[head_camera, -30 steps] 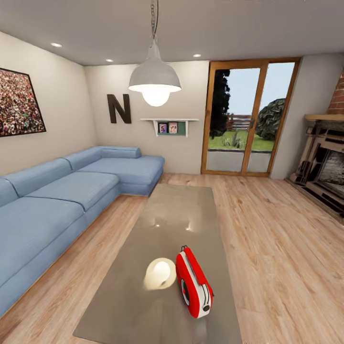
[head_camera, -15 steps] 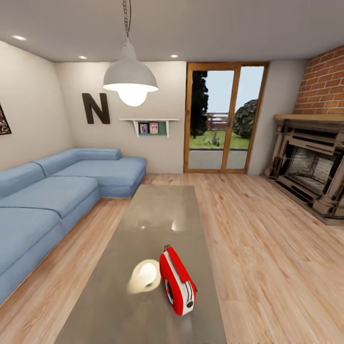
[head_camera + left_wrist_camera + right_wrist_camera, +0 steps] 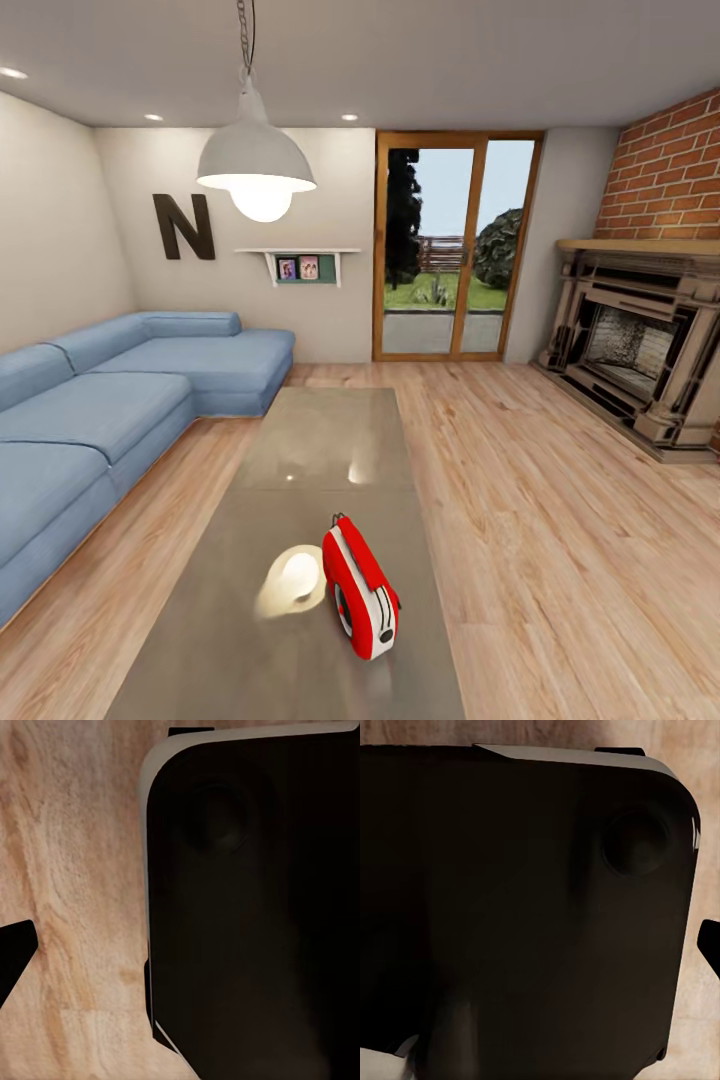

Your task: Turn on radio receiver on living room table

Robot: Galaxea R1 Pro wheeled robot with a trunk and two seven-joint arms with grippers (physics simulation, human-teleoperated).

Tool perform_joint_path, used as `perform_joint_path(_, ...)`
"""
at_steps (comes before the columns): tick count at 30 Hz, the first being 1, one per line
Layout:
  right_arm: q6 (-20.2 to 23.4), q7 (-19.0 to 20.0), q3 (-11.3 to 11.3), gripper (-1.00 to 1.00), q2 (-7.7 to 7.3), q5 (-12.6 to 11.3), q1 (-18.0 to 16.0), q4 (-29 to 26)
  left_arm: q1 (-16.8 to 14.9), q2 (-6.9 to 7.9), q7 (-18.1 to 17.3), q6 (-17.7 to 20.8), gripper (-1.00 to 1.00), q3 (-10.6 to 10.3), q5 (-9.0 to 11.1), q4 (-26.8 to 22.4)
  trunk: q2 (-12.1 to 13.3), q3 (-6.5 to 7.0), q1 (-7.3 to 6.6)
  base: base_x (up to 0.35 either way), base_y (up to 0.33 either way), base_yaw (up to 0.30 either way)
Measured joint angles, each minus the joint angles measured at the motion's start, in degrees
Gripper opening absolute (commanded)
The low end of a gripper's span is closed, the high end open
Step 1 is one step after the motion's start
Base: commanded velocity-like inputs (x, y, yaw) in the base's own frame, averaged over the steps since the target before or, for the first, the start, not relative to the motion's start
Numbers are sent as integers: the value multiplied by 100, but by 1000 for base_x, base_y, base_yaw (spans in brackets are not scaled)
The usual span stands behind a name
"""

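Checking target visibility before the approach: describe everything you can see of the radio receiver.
The radio receiver is small with a glossy red, rounded-top body, a white end panel with a round dial facing the camera, and a thin wire handle on top. It stands upright on the near end of the glossy grey table, beside the lamp's bright reflection. Nothing else touches it.

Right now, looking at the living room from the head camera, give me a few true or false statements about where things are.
1. The radio receiver stands on the table. True.
2. The radio is blue. False: it is red with a white side panel.
3. The sofa lies left of the table. True.
4. The fireplace is behind the sofa. False: it is on the right side.
5. The pendant lamp is lit. True.
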Motion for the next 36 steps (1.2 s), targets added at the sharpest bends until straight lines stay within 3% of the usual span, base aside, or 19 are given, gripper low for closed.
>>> perform_joint_path(22, 0, -1, 0, 100, 0, 0, 0, 0, 0, 9, 2, 0, 100, 0, 0, 0, 0, 0, 0, 0, 178, 0)
perform_joint_path(36, 0, -1, 0, 100, 0, 0, 0, 0, 0, 15, 2, 0, 100, 0, 0, 0, 0, 0, 0, 0, 11, 0)
